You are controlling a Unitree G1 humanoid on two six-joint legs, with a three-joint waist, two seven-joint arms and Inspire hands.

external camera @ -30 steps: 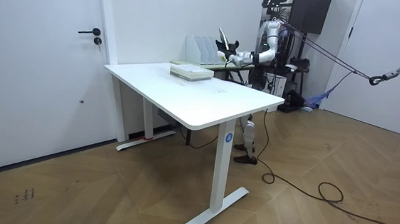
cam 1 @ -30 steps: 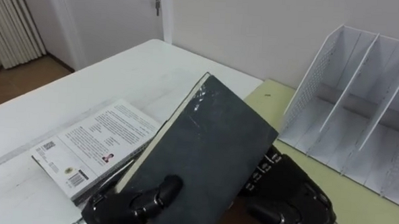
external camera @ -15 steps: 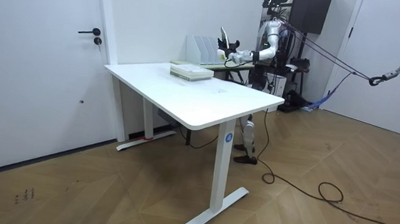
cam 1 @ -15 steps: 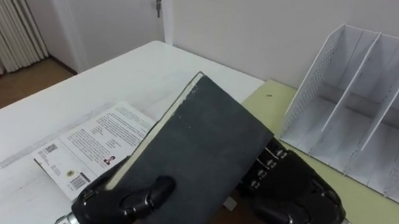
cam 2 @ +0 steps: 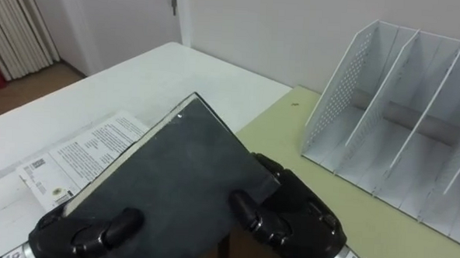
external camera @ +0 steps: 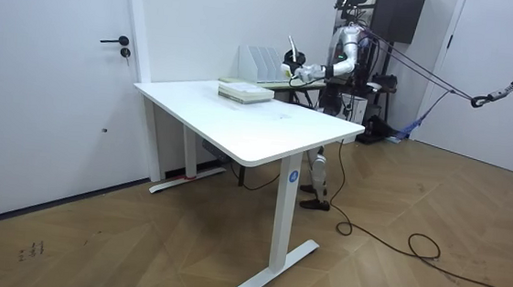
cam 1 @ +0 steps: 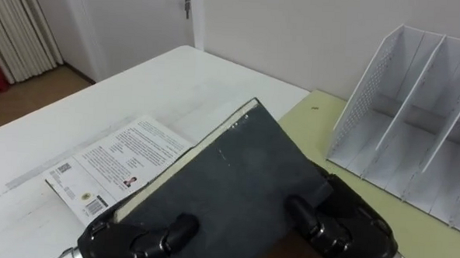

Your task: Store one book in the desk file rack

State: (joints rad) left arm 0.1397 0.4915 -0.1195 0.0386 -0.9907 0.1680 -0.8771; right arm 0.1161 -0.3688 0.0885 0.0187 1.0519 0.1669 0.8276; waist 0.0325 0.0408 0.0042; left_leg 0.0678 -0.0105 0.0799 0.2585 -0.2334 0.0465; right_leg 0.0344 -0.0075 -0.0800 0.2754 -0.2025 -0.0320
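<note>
A dark grey book fills the lower middle of the eye views, held tilted above the table between both hands. My left hand grips its near left corner, thumb curled onto the cover. My right hand holds the right edge, with a digit hooked over the cover. The white file rack stands upright at the right on a yellow-green desk, its slots facing me, a short way beyond the book. In the room view I stand behind the white table, holding the book up near the rack.
A stack of books with a white printed cover lies on the white table to the left, below the held book. A wall and a door rise behind the table. The yellow-green desk adjoins the table on the right.
My right hand, spread behind the book before, has closed onto its right edge. The book has tipped so its cover faces up more and its far corner sits further right.
</note>
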